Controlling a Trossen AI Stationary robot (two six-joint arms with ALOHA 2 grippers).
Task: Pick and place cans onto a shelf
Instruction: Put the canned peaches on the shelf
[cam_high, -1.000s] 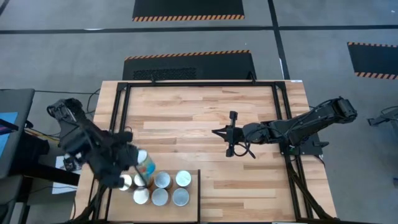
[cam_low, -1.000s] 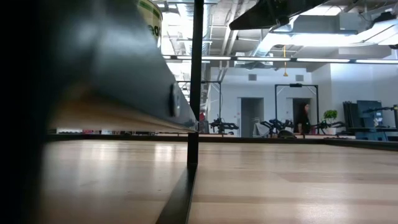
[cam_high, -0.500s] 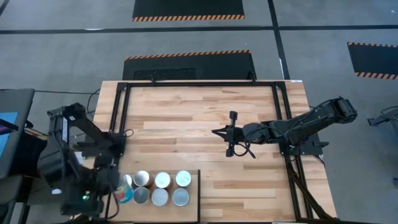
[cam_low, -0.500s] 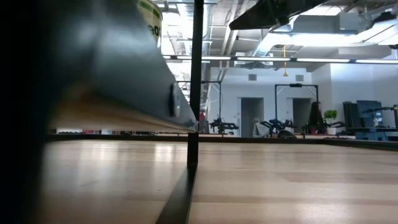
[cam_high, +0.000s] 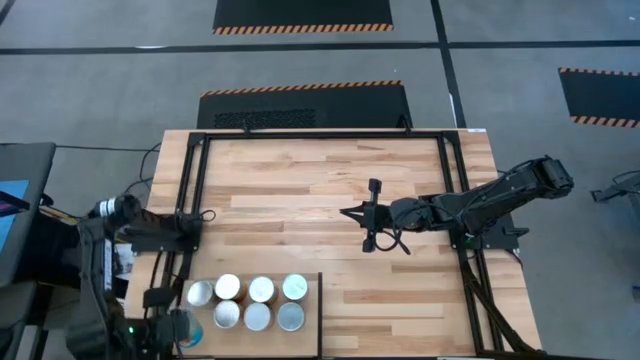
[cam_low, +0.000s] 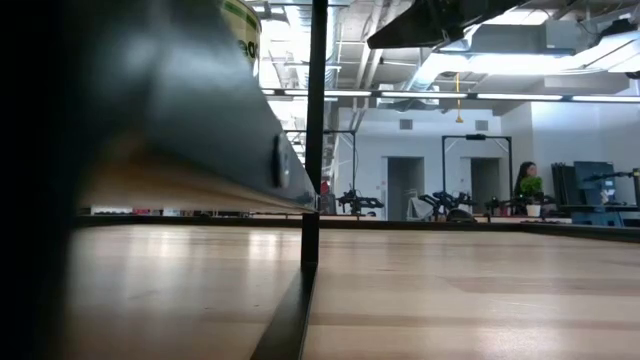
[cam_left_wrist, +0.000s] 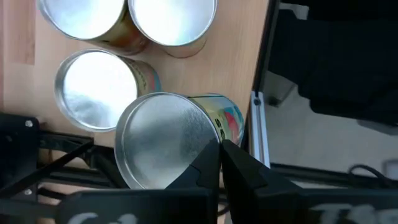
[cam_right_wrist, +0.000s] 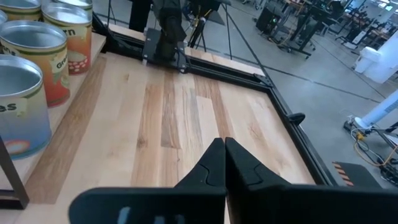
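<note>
Placing step: left gripper (cam_high: 172, 325), lower left of high view, clamped on bluish can (cam_left_wrist: 171, 137) beside shelf (cam_high: 312, 300) edge. Seven cans (cam_high: 258, 302) there. Next: set down upright, release. Right gripper (cam_high: 366, 215) fingers together, mid-counter (cam_high: 300, 180).

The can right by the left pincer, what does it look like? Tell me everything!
This can has a round, shiny silvery top and a bluish label with red and yellow patches; it looks like metal. It is near the pale wooden shelf's edge, beside another can. The left pincer's tips overlap its rim; whether they touch is unclear.
</note>
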